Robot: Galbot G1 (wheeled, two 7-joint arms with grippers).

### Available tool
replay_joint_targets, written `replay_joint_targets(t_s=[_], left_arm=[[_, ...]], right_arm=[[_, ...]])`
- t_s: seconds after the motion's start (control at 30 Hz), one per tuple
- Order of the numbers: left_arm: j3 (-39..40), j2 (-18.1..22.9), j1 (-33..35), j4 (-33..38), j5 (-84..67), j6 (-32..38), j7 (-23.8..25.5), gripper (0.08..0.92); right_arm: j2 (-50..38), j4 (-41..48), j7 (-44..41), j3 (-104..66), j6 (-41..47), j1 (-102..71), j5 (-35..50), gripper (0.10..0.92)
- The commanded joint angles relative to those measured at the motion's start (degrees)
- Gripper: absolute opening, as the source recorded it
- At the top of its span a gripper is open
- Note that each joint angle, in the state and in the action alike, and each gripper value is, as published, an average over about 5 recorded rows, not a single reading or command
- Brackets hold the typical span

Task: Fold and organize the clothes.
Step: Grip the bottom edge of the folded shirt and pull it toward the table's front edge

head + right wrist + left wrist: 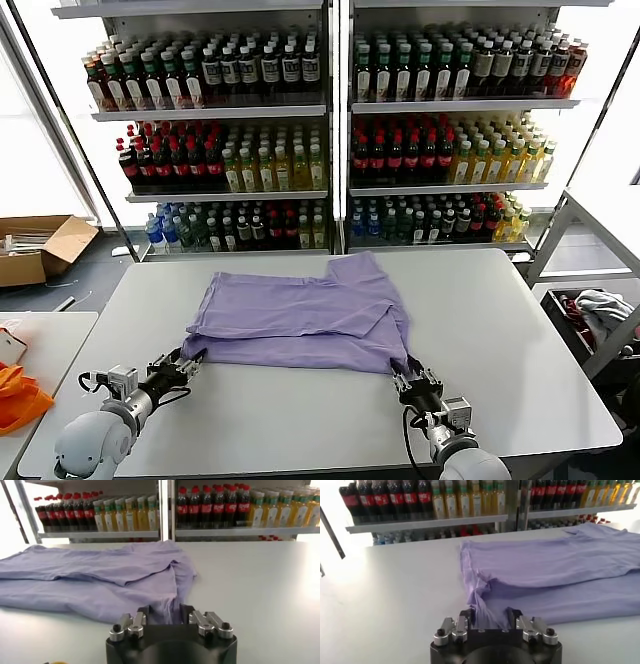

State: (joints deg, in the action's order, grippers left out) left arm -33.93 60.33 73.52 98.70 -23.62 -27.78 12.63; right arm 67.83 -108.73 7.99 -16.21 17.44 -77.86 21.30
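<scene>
Both pincers on T-shirt corners

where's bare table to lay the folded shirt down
Bare table lies right of the lavender T-shirt, and a strip runs between its near hem and the table's front edge. Crowded: the near corners, where the left gripper and right gripper are closing on the hem.

I see one plain lavender thin-fabric T-shirt lying partly folded on the counter, upper layer doubled over the lower, its two near corners bunched.
</scene>
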Motion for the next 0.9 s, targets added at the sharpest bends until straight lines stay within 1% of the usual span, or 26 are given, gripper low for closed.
replay_joint_targets(t_s=[0.03, 0.17, 0.27, 0.33, 0.6, 0.77, 0.9], left_arm=[[-0.1, 0.6, 1.1, -0.7, 0.3, 0.4, 0.4, 0.322], [-0.6, 1.3, 3.1, 1.9, 0.7, 0.3, 0.4, 0.209], [-1.1, 2.1, 6.2, 5.0, 1.7, 0.4, 0.5, 0.131], [-1.7, 2.7, 8.5, 7.1, 2.6, 0.6, 0.6, 0.101], [-4.4, 5.0, 16.7, 12.8, 3.8, 1.3, 0.4, 0.091], [-6.1, 7.6, 22.3, 19.4, 4.7, 0.6, -0.1, 0.091], [-7.4, 8.9, 27.9, 22.7, 6.4, 0.6, -0.2, 0.091]], right_arm=[[0.0, -0.2, -0.4, -0.1, 0.1, -0.7, 0.0, 0.239], [-0.3, -0.4, -1.3, -0.2, -0.1, -0.4, 0.1, 0.132], [-0.9, -1.2, -1.9, -0.2, -0.1, -0.7, 0.6, 0.106], [-1.6, -2.3, -2.2, -0.2, -0.1, -1.5, 1.2, 0.106], [-5.0, -9.2, -2.7, -1.6, -0.2, -10.0, 2.1, 0.106], [-6.9, -15.4, -2.3, -3.6, -0.3, -18.2, 1.2, 0.106], [-7.8, -18.7, -2.4, -5.1, -0.7, -23.7, 0.3, 0.106]])
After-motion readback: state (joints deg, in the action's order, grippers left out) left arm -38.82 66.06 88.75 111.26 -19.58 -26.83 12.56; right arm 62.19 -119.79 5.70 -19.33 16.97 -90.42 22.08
